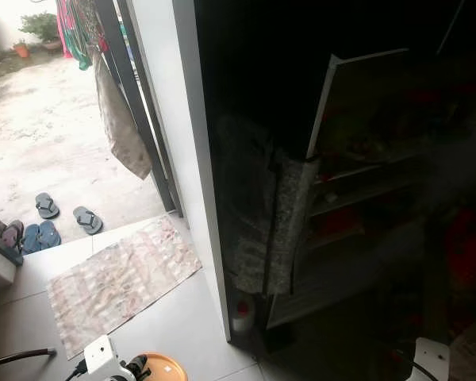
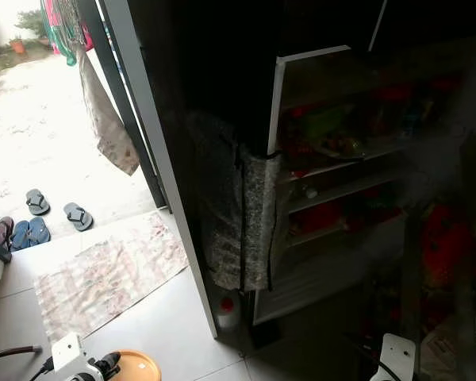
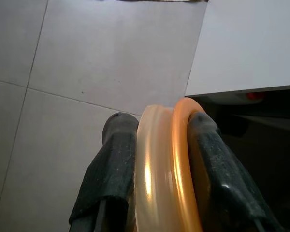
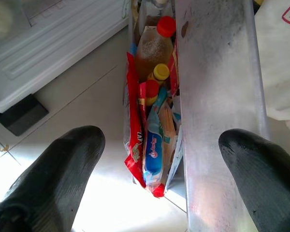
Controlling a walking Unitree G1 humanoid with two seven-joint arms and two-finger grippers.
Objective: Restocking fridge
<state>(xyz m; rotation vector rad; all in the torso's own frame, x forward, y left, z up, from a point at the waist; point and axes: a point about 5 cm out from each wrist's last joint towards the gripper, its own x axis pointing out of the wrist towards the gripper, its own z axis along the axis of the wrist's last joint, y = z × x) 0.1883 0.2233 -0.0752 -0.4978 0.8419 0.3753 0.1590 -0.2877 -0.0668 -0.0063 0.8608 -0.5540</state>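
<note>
The left hand [image 3: 157, 169] is clamped on a round, see-through tub with an orange lid [image 3: 183, 164], held low over the pale tiled floor [image 3: 87, 72] just short of the open fridge [image 2: 333, 198]. The right hand [image 4: 157, 174] is spread wide above a door shelf of bottles and snack packets [image 4: 152, 111] beside the grey edge of the open fridge door. The dim fridge shelves hold red and green items.

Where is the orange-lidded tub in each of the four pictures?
Left eye view: orange-lidded tub at the bottom edge, beside the left claw.
Right eye view: bottom edge, left of centre.
Left wrist view: edge-on between the black fingers.
Right wrist view: not in it.
Shared landmark: the patterned floor mat.
</note>
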